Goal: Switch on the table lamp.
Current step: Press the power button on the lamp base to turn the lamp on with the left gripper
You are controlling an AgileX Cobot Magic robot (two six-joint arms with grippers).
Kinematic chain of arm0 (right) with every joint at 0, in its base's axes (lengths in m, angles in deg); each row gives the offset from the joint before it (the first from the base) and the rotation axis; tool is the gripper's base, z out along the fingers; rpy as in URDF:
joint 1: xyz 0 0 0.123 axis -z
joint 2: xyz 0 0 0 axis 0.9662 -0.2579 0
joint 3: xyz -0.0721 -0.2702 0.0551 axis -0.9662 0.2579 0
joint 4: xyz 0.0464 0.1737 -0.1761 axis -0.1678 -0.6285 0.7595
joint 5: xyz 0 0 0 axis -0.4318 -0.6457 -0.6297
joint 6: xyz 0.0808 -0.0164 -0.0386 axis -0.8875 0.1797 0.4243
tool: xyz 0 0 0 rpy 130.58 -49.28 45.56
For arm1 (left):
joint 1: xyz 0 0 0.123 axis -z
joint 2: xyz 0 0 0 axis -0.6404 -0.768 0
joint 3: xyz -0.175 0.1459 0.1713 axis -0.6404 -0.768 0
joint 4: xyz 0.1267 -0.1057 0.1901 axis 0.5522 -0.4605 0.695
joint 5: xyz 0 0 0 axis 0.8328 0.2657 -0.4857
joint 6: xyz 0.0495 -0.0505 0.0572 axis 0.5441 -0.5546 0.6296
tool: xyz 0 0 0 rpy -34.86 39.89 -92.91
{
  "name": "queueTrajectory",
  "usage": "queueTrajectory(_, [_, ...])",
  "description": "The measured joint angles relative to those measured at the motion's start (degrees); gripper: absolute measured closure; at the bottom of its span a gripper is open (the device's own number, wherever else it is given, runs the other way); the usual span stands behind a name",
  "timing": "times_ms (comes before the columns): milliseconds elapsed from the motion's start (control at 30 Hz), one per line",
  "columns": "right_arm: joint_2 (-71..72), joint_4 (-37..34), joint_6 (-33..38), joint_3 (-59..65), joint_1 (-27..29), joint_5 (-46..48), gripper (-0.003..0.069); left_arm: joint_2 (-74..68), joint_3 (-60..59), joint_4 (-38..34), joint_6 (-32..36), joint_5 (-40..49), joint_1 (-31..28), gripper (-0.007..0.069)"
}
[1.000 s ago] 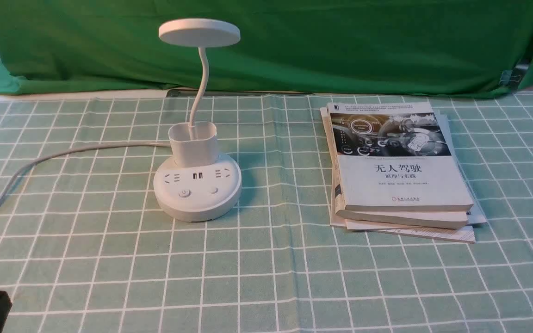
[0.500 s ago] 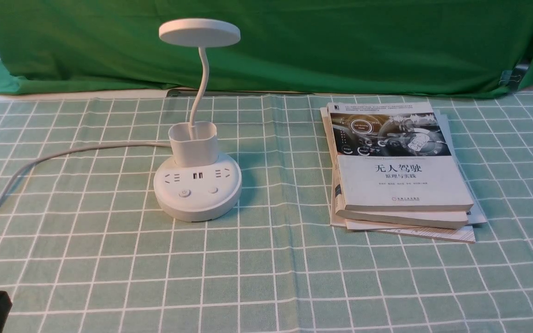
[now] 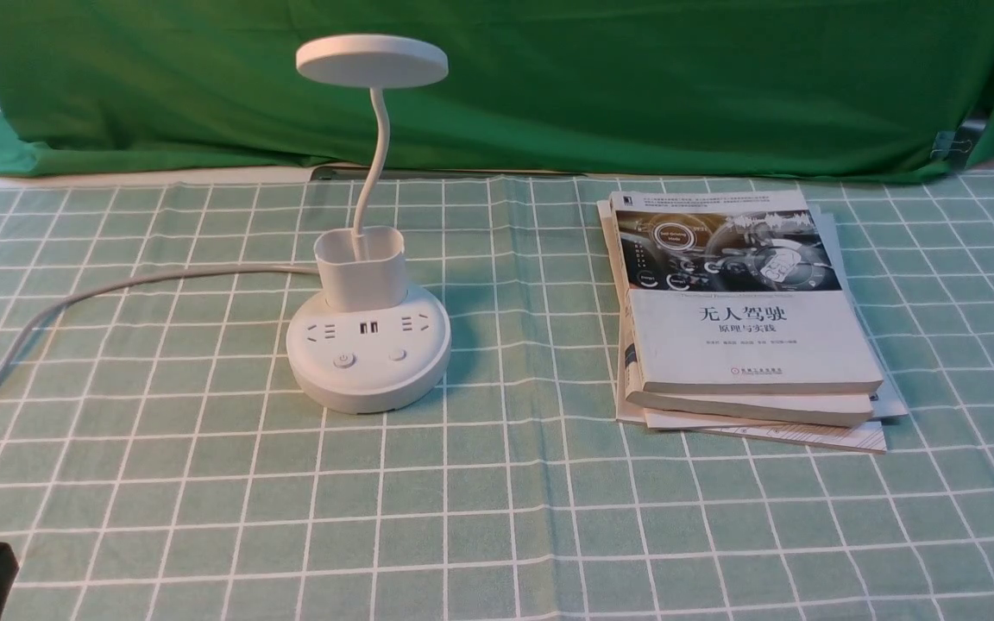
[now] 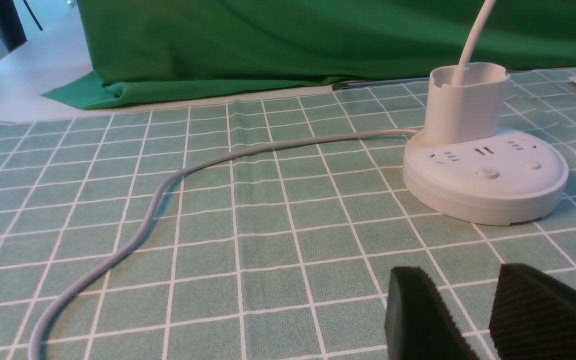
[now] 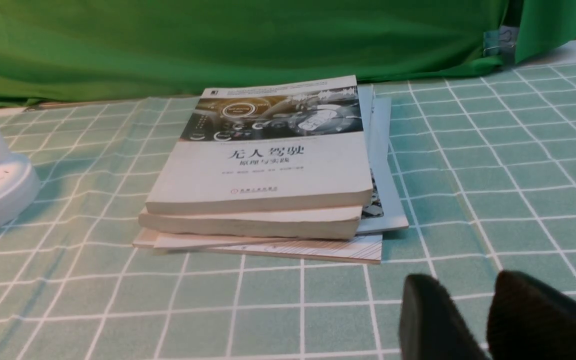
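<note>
The left gripper (image 4: 460,285) has slipped slightly lower at the counter's (image 3: 549,517) near left corner, its jaws apart and empty. The right gripper (image 5: 473,290) is also parted and empty. The lamp (image 3: 368,345) is unmoved and unlit, standing left of centre and well apart from both.

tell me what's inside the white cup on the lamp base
Only the thin white gooseneck is visible, running down into the white plastic cup-shaped holder. The holder's opaque wall hides its floor, so anything lying low inside cannot be seen.
</note>
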Motion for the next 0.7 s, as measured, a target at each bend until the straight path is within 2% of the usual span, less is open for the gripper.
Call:
queueTrajectory(133, [0.00,0.00,0.00,0.00,0.00,0.00,0.0419,0.00,0.00,0.00,0.00,-0.57,0.00,0.0384])
queueTrajectory(333, [0.00,0.00,0.00,0.00,0.00,0.09,0.0419,0.00,0.00,0.00,0.00,-10.40,0.00,0.0384])
queueTrajectory(700, [0.00,0.00,0.00,0.00,0.00,0.04,0.0419,0.00,0.00,1.22,-0.05,-49.60,0.00,0.0384])
